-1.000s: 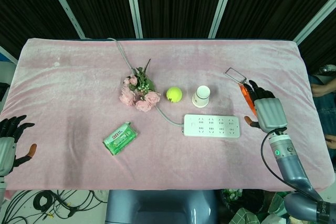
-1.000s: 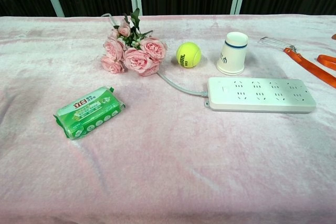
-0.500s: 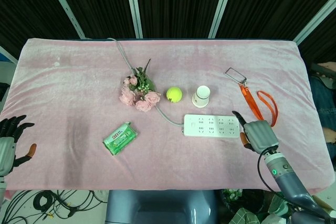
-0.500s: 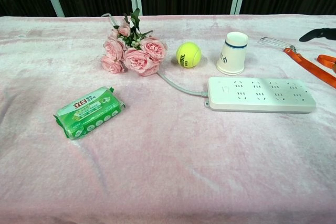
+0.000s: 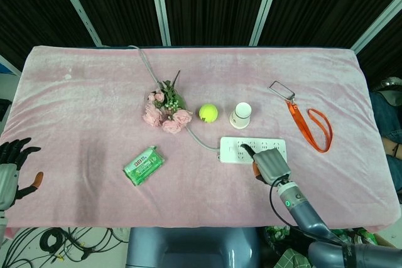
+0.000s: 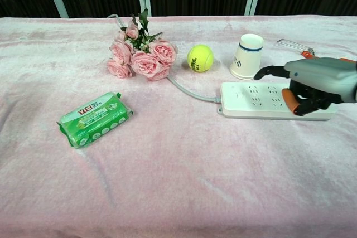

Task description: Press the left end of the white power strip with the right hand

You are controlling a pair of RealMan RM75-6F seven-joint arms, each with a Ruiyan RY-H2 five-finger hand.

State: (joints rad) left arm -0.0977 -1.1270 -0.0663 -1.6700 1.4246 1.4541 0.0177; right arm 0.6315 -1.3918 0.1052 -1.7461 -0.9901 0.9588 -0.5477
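The right hand [image 5: 270, 163] covers the power strip's [image 5: 237, 149] right part. The left hand [image 5: 11, 171] is cut off by the frame's edge.

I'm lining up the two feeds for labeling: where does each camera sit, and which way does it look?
Head view: high above the near edge, looking steeply down on the whole pink table; shows the left hand at the left edge and the right hand over the white power strip.
Chest view: low at the near edge, looking across the table; only the right hand shows.
Both share the strip, tennis ball, cup, roses and green pack.
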